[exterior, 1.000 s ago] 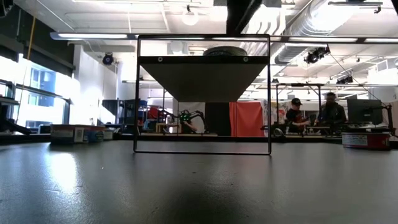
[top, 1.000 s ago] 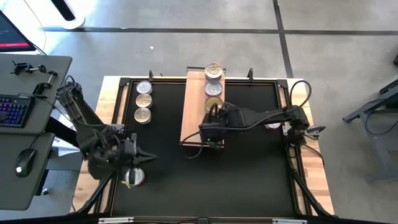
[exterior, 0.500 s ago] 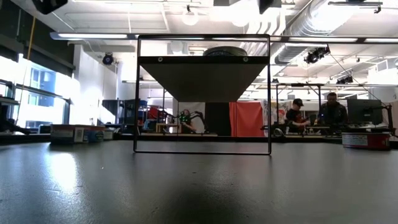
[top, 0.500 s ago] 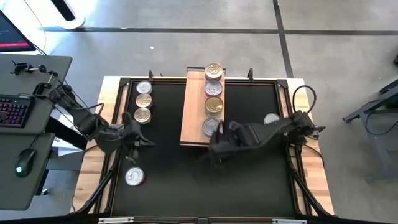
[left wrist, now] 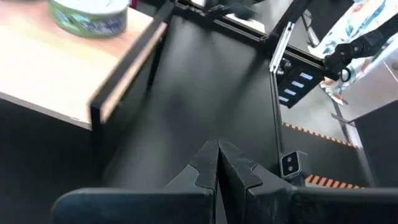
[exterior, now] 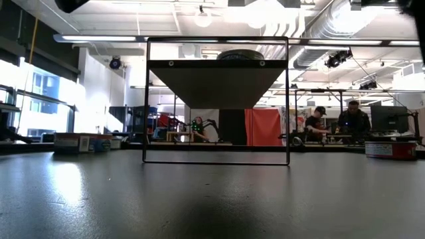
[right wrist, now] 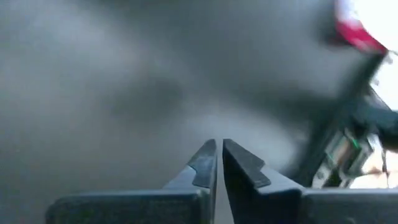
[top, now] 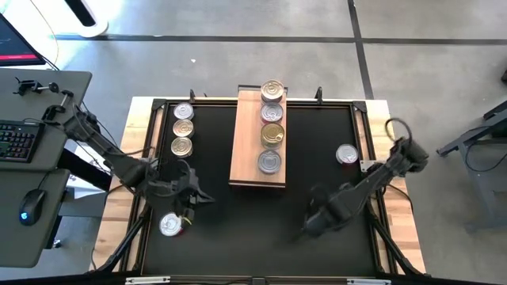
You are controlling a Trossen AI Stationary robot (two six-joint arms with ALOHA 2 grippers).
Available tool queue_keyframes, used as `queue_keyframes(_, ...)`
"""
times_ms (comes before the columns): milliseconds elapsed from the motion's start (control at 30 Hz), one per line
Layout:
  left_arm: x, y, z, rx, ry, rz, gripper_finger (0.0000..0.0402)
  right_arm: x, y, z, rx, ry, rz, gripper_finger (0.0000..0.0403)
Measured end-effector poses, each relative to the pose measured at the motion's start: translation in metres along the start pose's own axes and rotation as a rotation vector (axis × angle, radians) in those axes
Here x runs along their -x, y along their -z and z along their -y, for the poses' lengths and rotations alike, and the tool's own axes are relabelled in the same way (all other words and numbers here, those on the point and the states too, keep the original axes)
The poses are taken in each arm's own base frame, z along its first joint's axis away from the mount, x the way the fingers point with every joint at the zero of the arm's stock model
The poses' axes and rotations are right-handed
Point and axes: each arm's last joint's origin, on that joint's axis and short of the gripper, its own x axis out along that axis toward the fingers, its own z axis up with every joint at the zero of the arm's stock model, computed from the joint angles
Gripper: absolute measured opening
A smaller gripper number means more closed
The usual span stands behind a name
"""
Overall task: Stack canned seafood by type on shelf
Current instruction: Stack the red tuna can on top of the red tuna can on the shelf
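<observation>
The shelf is a light wooden board raised on a black frame over the black table. Several tins stand on it in a row, the nearest a silver one. One silver and two pale gold tins rest on the table at the far left. A red-sided tin sits near left and another at the right. My left gripper is shut beside the near-left tin and holds nothing. My right gripper hangs shut and holding nothing over the near right table.
Pale wooden frame edges border the black table. A desk with keyboard and mouse stands left of the table. Bare black tabletop lies between the two grippers. People work at benches far behind.
My right gripper has left the shelf's near end, where a silver tin now stands, and swung down toward the table's near right, rolling as it went. My left arm has swung off the near-left tin, which now shows whole.
</observation>
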Motion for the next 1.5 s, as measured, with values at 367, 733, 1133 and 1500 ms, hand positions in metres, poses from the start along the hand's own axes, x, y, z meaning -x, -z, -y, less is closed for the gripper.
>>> queue_keyframes(367,-0.04,0.0,0.013,0.157,0.026,0.068,0.0,-0.084,-0.058,0.124,-0.617,0.107,0.137,0.0002)
queue_keyframes(733,-0.042,-0.01,0.02,0.224,0.048,0.21,0.0,-0.124,-0.109,0.142,-0.682,0.301,0.182,0.0)
queue_keyframes(1133,-0.041,-0.011,0.02,0.224,0.051,0.211,0.0,-0.159,-0.137,0.14,-0.497,0.321,0.013,0.0)
queue_keyframes(1500,-0.041,-0.01,0.02,0.121,0.044,0.209,0.0,-0.144,-0.111,0.106,-0.203,0.169,0.011,0.0)
